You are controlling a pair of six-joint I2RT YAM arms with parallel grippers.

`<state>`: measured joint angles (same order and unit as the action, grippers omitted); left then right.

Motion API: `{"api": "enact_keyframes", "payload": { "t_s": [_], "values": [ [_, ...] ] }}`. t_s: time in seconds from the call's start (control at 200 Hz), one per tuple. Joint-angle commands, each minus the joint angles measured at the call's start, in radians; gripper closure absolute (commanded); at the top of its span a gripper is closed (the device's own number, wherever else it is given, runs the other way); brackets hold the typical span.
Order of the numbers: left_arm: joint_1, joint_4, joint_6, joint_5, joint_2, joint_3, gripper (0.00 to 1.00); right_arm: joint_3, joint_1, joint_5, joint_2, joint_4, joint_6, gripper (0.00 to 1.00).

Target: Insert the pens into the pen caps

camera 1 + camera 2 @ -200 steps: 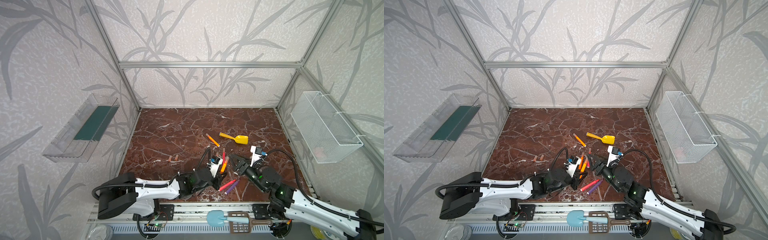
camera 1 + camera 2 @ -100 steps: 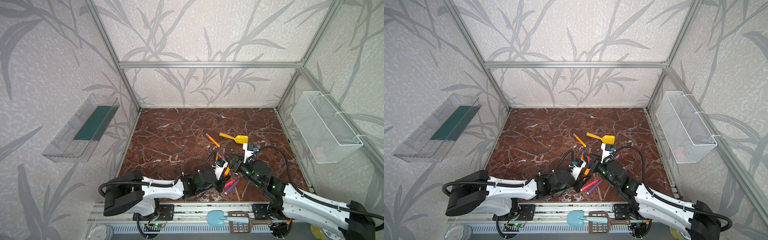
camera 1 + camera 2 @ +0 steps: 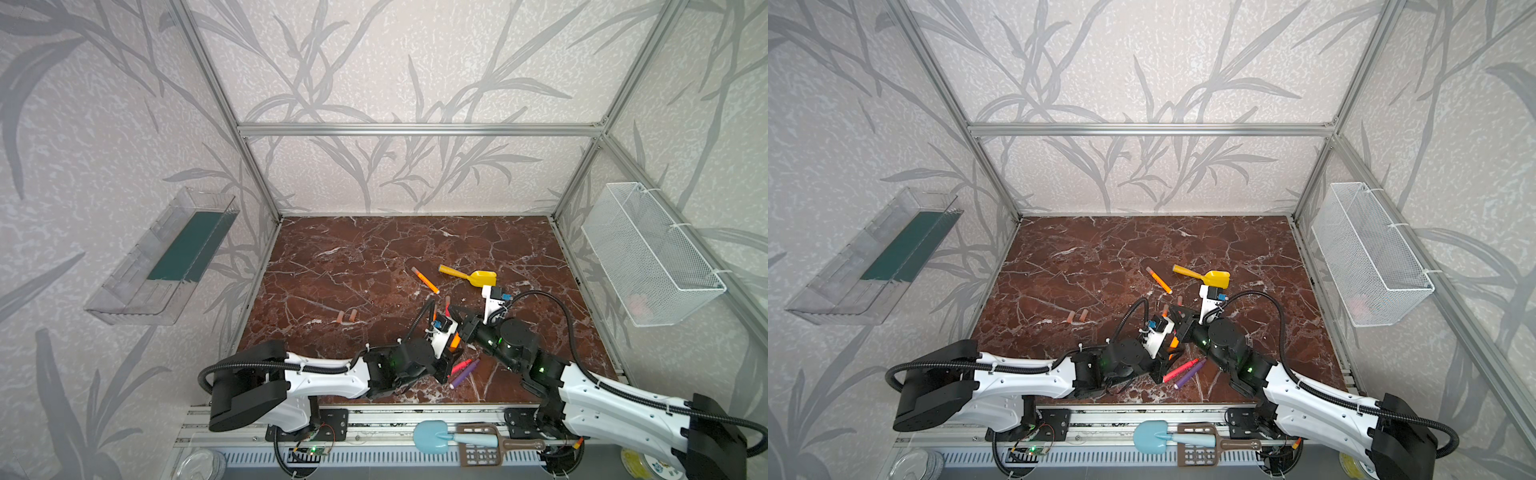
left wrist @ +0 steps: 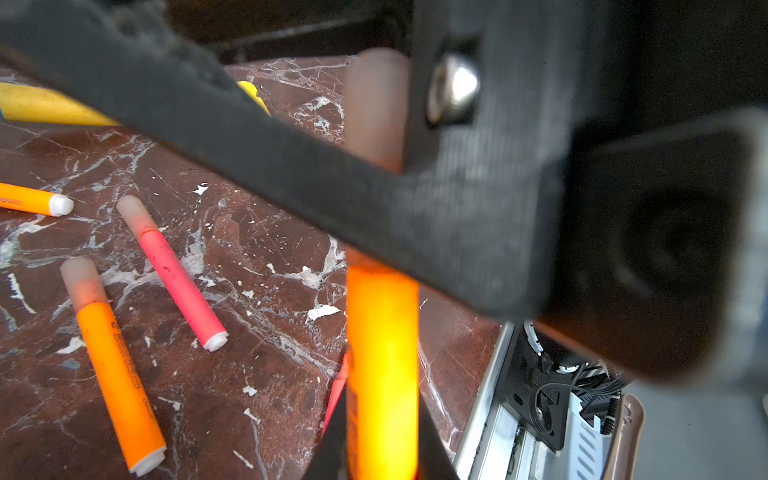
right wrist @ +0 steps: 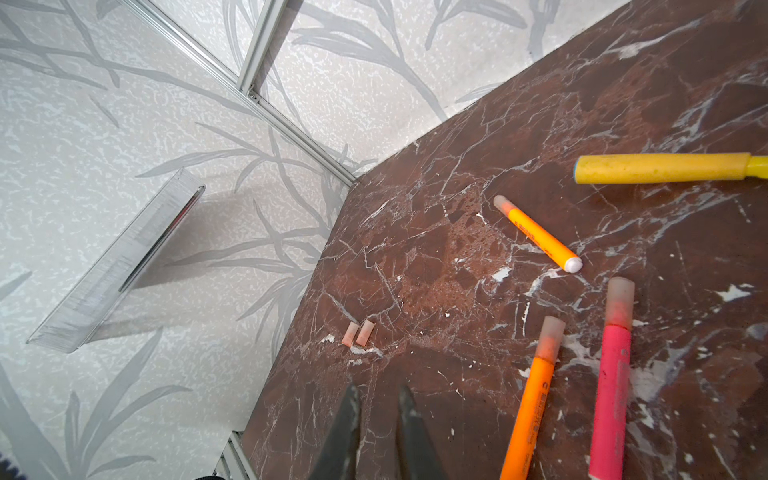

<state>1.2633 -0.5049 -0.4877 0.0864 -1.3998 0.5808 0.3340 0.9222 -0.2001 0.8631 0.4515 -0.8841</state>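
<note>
**Top views:** the left gripper (image 3: 451, 347) grips the held orange pen (image 3: 455, 340) close to the front edge of the bench (image 3: 332, 257), right of its middle; the right gripper (image 3: 457, 312) meets it from the right, its jaws too small to read here; a pink pen (image 3: 460, 367) and a purple pen (image 3: 466, 373) lie side by side at the front edge, plain only from above; two loose caps (image 3: 347, 316) sit together toward the left edge; the far orange pen (image 3: 424, 279) and a yellow scoop (image 3: 468, 276) lie near the bench's centre.

**Left wrist view:** only here does the held orange pen show its cap (image 4: 376, 108) fitted on the end; the left jaws flank the barrel and pinch it; a black finger of the right gripper crosses in front, contact not discernible; a capped orange pen (image 4: 112, 365) and a capped pink pen (image 4: 174, 274) lie alongside on the bench.

**Right wrist view:** only here do the right jaws show, drawn to a narrow slit with nothing visible between them; the loose caps lie beyond the tips.
</note>
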Motion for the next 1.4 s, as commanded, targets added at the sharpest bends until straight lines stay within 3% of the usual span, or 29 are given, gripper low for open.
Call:
{"api": "enact_keyframes", "payload": {
  "t_s": [0.0,0.255,0.43,0.765,0.87,1.125,1.225,1.394],
  "values": [
    [-0.002,-0.005,0.018,0.026,0.031,0.009,1.00,0.038,0.006,0.067,-0.014,0.010,0.015,1.00],
    [-0.070,0.039,0.011,0.002,0.103,0.017,1.00,0.006,0.015,0.144,0.015,0.071,0.004,1.00],
    [-0.108,0.075,0.031,-0.030,0.127,0.051,1.00,0.014,0.085,0.140,0.065,0.097,0.024,1.00],
    [-0.266,0.112,0.016,-0.164,0.202,0.081,1.00,0.011,0.215,0.111,0.125,0.173,0.088,1.00],
    [-0.268,0.152,0.058,-0.093,0.231,0.094,1.00,0.028,0.251,0.049,0.157,0.124,0.050,1.00],
    [-0.263,0.116,0.115,0.262,0.276,0.052,1.00,0.078,0.363,-0.093,0.239,0.000,-0.136,1.00],
    [-0.265,0.084,0.114,0.265,0.286,0.043,1.00,0.064,0.387,-0.135,0.265,0.047,-0.137,1.00],
    [-0.269,0.140,0.103,0.170,0.301,0.067,1.00,0.039,0.388,-0.154,0.251,0.105,-0.079,1.00]
  ]
}}
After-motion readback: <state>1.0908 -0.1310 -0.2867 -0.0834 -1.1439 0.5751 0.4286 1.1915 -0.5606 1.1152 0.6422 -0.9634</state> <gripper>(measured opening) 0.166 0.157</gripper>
